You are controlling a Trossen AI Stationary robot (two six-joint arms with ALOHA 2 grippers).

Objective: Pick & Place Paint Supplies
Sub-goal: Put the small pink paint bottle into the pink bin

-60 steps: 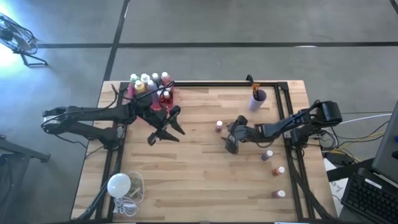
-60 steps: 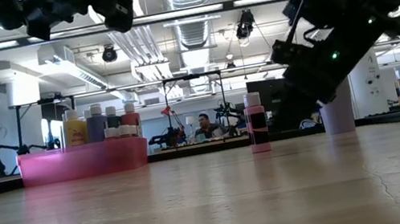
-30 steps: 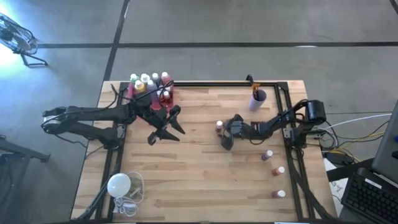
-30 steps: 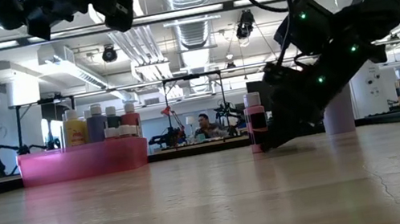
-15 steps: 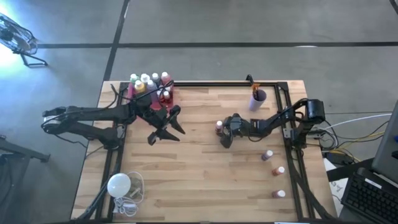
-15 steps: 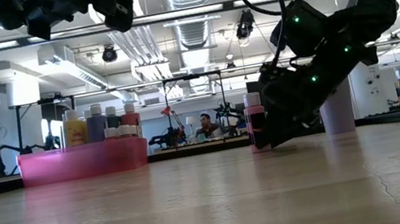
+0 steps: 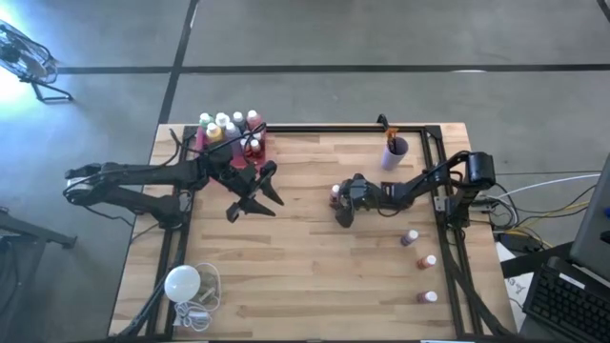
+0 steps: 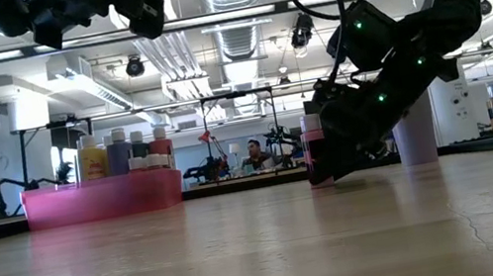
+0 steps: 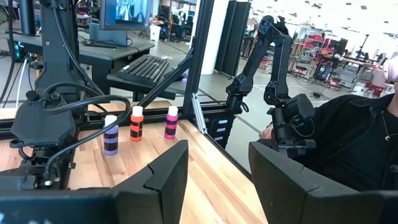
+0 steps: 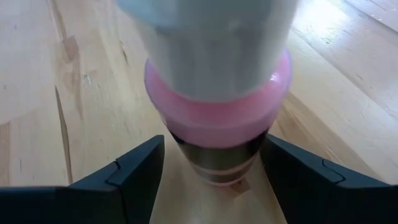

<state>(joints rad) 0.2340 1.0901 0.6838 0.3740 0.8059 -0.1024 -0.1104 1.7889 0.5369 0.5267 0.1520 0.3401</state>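
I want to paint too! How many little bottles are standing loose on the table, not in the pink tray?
5: one pink bottle mid-table, three along the right edge, and a yellow one under the right arm.

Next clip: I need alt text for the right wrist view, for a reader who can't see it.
A pink paint bottle with a white cap stands upright on the wooden table, filling the picture, between the two dark fingers of the right gripper. The fingers sit on either side of the bottle's lower part, with a little gap showing on each side.

The right gripper (image 7: 336, 197) reaches low toward the table's middle with fingers apart, while the left gripper (image 7: 255, 195) hangs open, raised.
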